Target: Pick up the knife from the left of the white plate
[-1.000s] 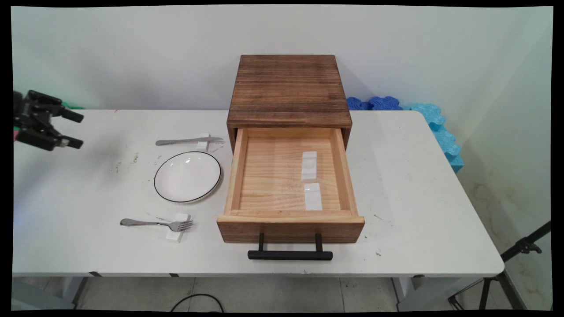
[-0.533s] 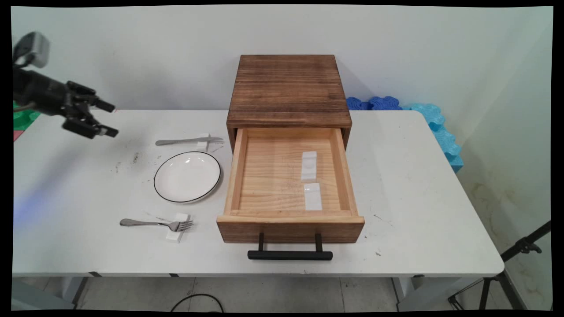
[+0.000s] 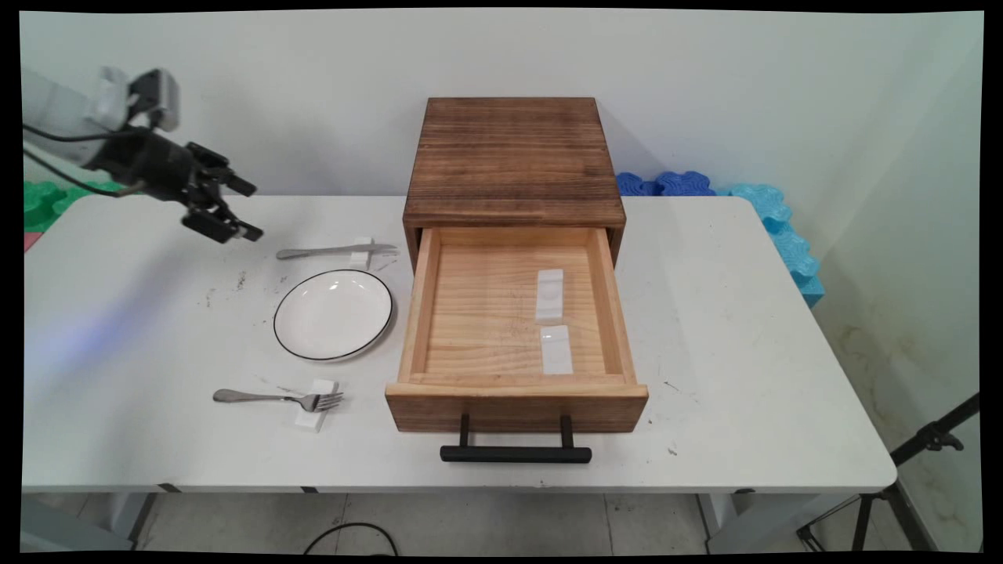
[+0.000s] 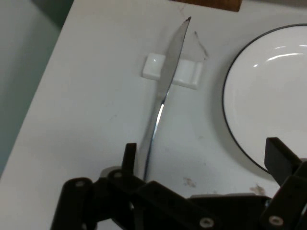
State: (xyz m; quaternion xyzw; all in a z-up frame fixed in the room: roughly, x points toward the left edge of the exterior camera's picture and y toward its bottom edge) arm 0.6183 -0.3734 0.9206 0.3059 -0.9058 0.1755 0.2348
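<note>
The hand is hovering with fingers spread wide, gripping nothing — near the handle of the knife. That knife is lying across a small white rest — just beside the plate.

Wooden cabinet at tabletop centre, its drawer pulled open toward 6 o'clock, black handle in front. Two white rests inside drawer. White plate at 9 o'clock of drawer. Knife on white rest at plate's 12 o'clock; fork on rest at 7 o'clock. Blue foam at 2 o'clock.
</note>
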